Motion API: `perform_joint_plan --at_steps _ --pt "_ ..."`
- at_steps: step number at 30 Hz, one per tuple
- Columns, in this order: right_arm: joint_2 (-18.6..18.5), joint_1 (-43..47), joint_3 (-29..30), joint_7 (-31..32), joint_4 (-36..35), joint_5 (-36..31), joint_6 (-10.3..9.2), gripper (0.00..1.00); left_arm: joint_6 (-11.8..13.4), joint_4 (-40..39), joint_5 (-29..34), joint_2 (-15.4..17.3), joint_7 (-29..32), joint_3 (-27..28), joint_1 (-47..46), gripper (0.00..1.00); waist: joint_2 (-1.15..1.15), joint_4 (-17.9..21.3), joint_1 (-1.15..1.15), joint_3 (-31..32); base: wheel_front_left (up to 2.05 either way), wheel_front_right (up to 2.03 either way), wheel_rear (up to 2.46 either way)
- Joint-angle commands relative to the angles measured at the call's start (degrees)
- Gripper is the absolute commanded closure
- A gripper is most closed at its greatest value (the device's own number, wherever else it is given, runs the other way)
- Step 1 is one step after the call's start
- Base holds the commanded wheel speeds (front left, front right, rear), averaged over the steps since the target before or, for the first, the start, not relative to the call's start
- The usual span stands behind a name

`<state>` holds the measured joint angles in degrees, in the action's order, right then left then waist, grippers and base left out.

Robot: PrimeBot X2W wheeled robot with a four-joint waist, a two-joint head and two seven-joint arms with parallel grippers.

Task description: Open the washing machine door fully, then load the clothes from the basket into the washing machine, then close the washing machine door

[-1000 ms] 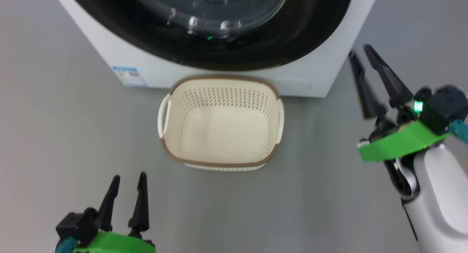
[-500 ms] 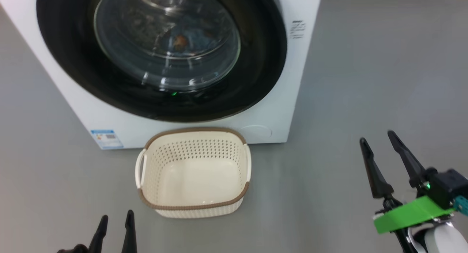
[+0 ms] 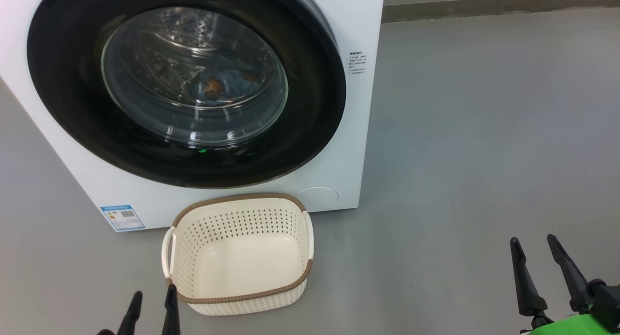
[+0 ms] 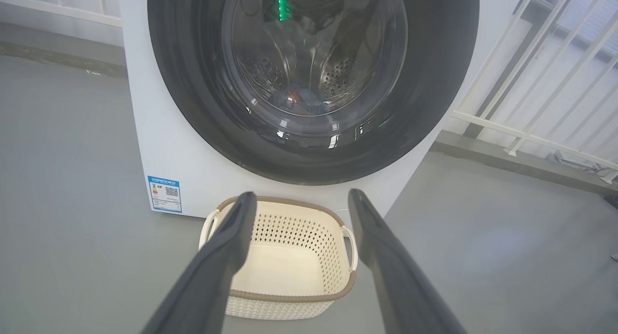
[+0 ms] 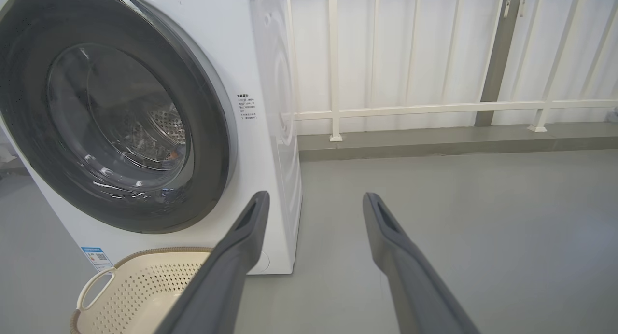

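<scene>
- Nearest, at the lower left of the head view: left gripper, released, its two dark fingers spread with nothing between them. Hangs close beside the near left corner of the basket; contact with the rim cannot be told.
- Equally near, at the lower right: right gripper, also released, fingers parted over bare grey floor. Green bracket at its base. Well apart from basket and machine.
- Next outward: basket upright on the floor, bare cream bottom showing, brown rim and white side handles. Sits just before the foot of the washing machine; touching or not cannot be told.
- Behind the basket: washing machine, white and boxy. Blue label sticker low on the left of the front, round flap low on the right.
- On the machine's front: washing machine door, shut flush against the front, with a wide glossy black rim around a bulging clear window.
- Behind the glass, in the perforated steel drum: clothes, seen as a light blue heap with an orange-brown spot at the bottom of the drum. Cream garment not told apart through the reflections.
- Farthest, in the right wrist view: white railing on a low kerb beyond the machine.
</scene>
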<state>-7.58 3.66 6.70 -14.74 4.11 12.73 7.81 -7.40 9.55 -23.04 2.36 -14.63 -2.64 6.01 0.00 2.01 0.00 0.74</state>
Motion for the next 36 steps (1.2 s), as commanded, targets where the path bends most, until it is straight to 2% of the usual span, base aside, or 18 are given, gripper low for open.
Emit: perform_joint_plan --at_steps 1,11,12,17,24,26,36 --pt "-0.4 -0.5 -0.8 -0.3 -1.5 -0.5 -0.32 0.0 -0.1 -1.5 -0.3 0.5 -0.4 2.1 -0.9 0.0 0.0 0.1 0.0 0.1 0.0 0.0 0.0" --pt "1.0 0.9 0.7 -0.3 -0.9 -0.9 -0.32 0.0 -0.1 -1.3 -0.1 0.5 -0.4 2.0 -0.6 0.0 0.0 0.9 0.0 0.1 0.0 0.0 0.0" --pt "1.9 2.0 1.8 0.0 0.4 0.0 0.0 1.0 0.0 0.1 0.0 0.0 0.0 0.1 0.0 1.0 0.0 0.9 0.0 0.1 0.0 0.0 0.0" --pt "2.9 2.5 1.5 0.1 4.3 0.1 0.02 1.0 0.0 3.4 -0.1 -0.7 0.1 -0.6 0.2 1.0 0.0 0.9 0.0 0.1 0.0 0.0 0.0" --pt "3.0 1.8 1.4 1.4 4.6 4.5 0.0 1.0 0.0 3.3 -4.2 -0.4 1.1 -0.3 -0.3 1.0 0.0 0.8 0.13 0.2 0.0 0.0 0.0" --pt "3.0 1.6 1.4 1.9 4.7 6.4 -0.01 1.0 0.0 3.4 -5.9 -0.3 1.5 -0.1 -0.6 1.0 0.0 0.7 0.03 0.1 0.0 0.0 0.0" --pt "3.2 0.6 1.2 3.3 5.1 12.2 -0.03 1.0 0.0 3.7 -11.1 0.0 2.8 0.3 -1.6 1.0 0.0 0.5 0.0 -0.1 0.0 0.0 0.0"
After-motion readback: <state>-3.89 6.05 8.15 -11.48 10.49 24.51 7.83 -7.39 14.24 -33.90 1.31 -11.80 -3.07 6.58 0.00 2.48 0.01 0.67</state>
